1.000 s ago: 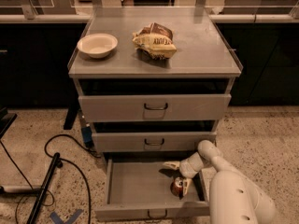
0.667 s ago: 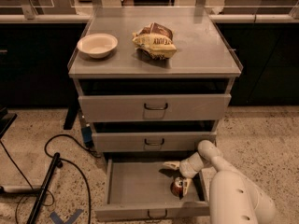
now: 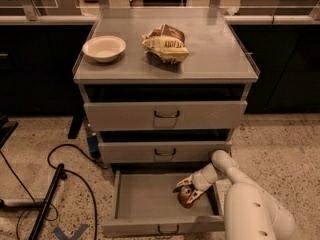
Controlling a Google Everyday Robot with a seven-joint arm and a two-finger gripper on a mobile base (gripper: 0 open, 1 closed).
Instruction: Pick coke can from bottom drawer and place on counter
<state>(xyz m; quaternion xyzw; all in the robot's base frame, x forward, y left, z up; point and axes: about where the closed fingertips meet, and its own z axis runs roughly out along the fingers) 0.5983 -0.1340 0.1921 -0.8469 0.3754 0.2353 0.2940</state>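
The bottom drawer (image 3: pixel 145 204) is pulled open at the foot of the cabinet. The coke can (image 3: pixel 187 196), red with a silver top, lies at the right side of the drawer floor. My gripper (image 3: pixel 189 188) reaches down into the drawer from the right, its fingers set around the can; one finger (image 3: pixel 183 183) shows above the can and another to its right. The can still rests on the drawer floor. The counter (image 3: pixel 210 54) is the flat grey top of the cabinet above.
A white bowl (image 3: pixel 104 48) and a yellow-and-brown snack bag (image 3: pixel 165 44) sit on the counter. The top drawer (image 3: pixel 165 115) and middle drawer (image 3: pixel 165 151) stand slightly open. Black cables (image 3: pixel 55 184) lie on the floor to the left. My white arm (image 3: pixel 250 209) fills the lower right.
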